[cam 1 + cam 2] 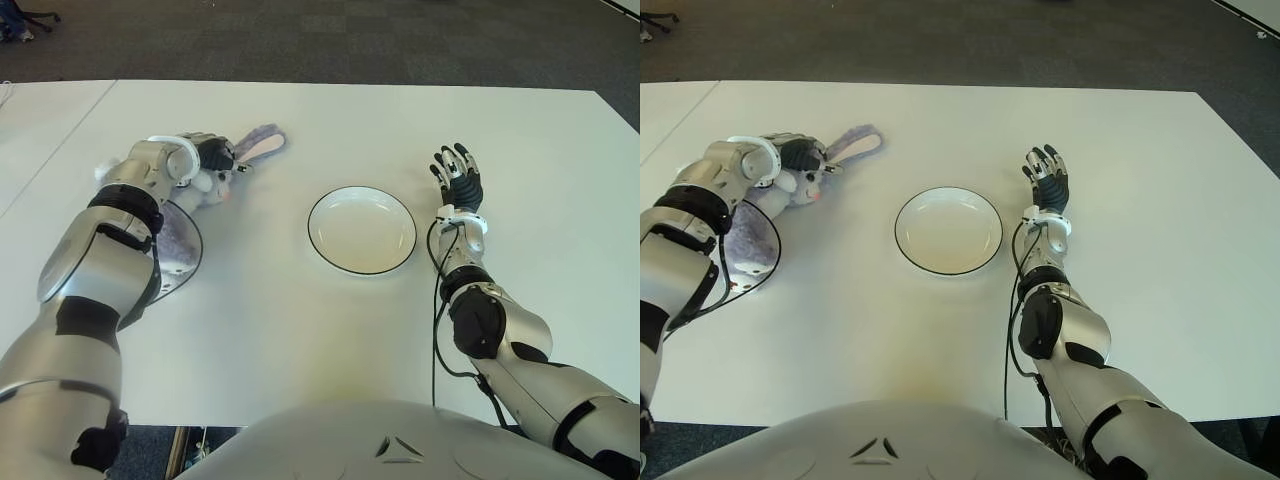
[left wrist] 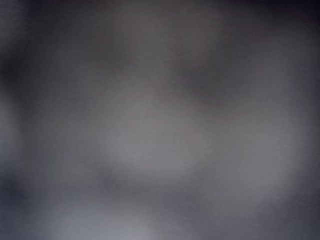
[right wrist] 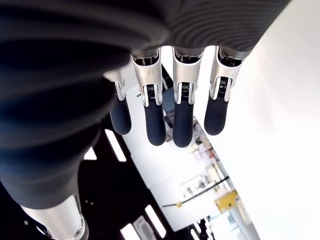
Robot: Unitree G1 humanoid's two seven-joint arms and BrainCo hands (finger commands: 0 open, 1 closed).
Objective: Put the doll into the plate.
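no text, label, brand, number or sign can be read anywhere in these views.

1. Look at both arms: glossy silver-grey shells broken by black joint sections at the elbows and forearms.
2. Your left hand (image 1: 212, 155) has dark fingers behind a white ring-shaped wrist cuff.
3. Your right hand (image 1: 1048, 180) is black-palmed, with a matching white cuff at the wrist.
4. In the right wrist view, the fingers (image 3: 155, 122) show silver metal knuckle links with small screws, ending in rounded dark blue-black tips (four hang side by side).
5. A thin black cable loops along the right forearm; another curves beside the left arm.
6. The torso shell at the bottom edge is pale grey with a small triangular marking.
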